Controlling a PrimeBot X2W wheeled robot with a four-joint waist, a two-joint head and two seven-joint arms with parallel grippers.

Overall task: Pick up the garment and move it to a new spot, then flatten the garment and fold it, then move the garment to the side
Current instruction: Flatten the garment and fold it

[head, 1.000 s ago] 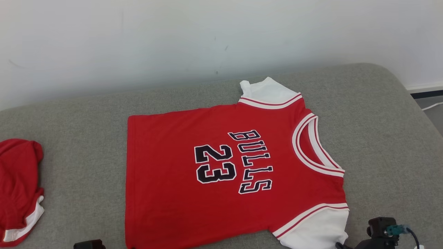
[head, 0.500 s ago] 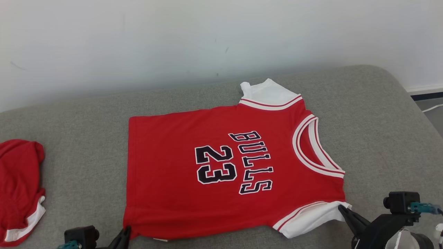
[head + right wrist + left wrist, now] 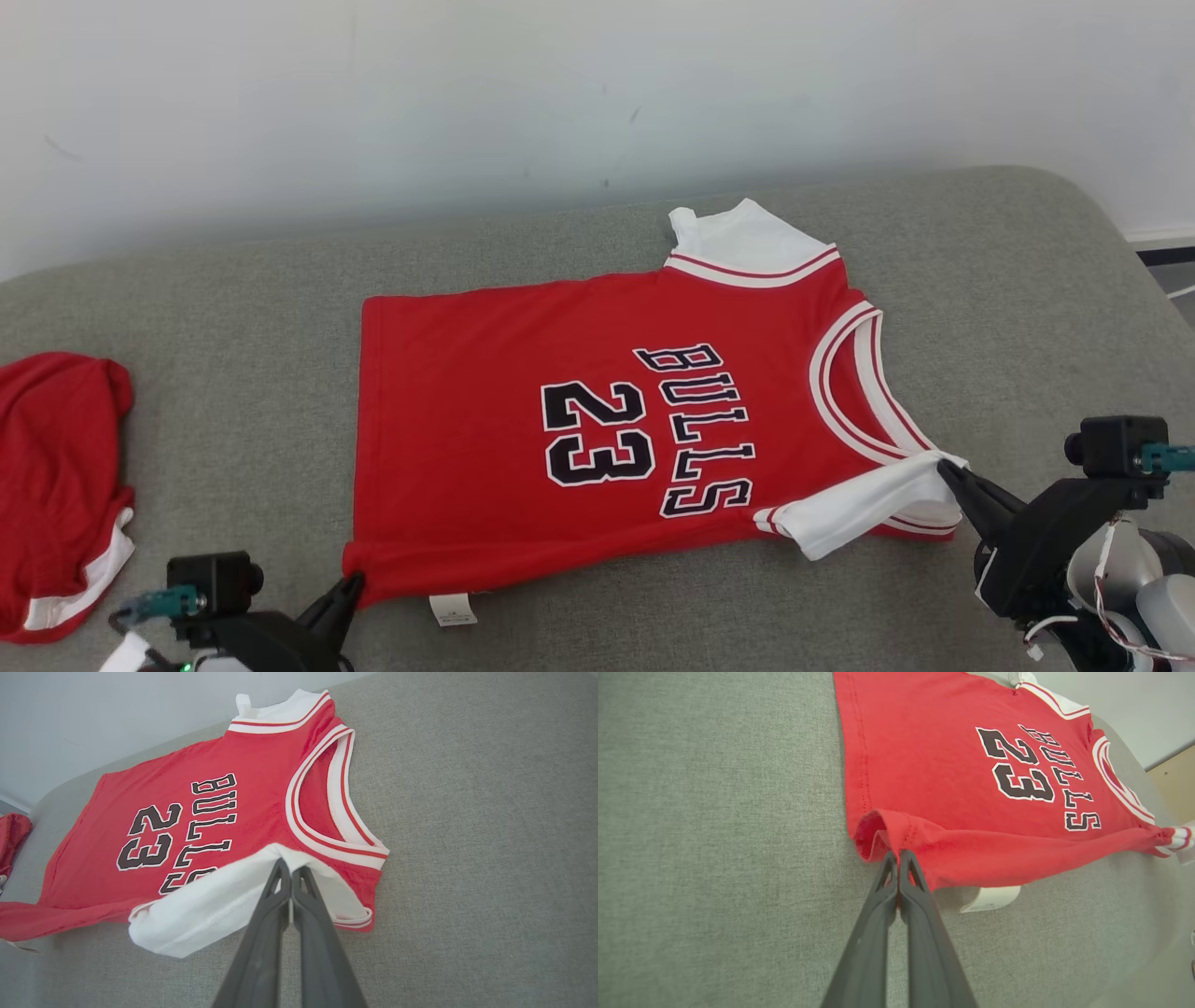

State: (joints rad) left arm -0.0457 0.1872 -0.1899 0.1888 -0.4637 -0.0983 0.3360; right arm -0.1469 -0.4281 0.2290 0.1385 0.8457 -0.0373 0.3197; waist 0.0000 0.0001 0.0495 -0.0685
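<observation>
Red jersey (image 3: pixel 597 439): left claw (image 3: pixel 355 582) clamps hem (image 3: pixel 878 833), right claw (image 3: pixel 944 466) clamps sleeve (image 3: pixel 859 509); red bundle (image 3: pixel 56 485) leftward.

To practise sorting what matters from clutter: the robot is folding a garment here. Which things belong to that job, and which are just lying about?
In the job:
- jersey
- left gripper, shut on its hem corner
- right gripper, shut on its white sleeve

Lying about:
- crumpled red cloth at the left
- wall behind

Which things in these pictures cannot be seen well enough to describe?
1. Red garment, head view: cut by the left edge; its type is unclear.
2. White label, head view: print too small to read.
3. Back of the jersey, all views: mostly hidden against the grey cushion.
</observation>
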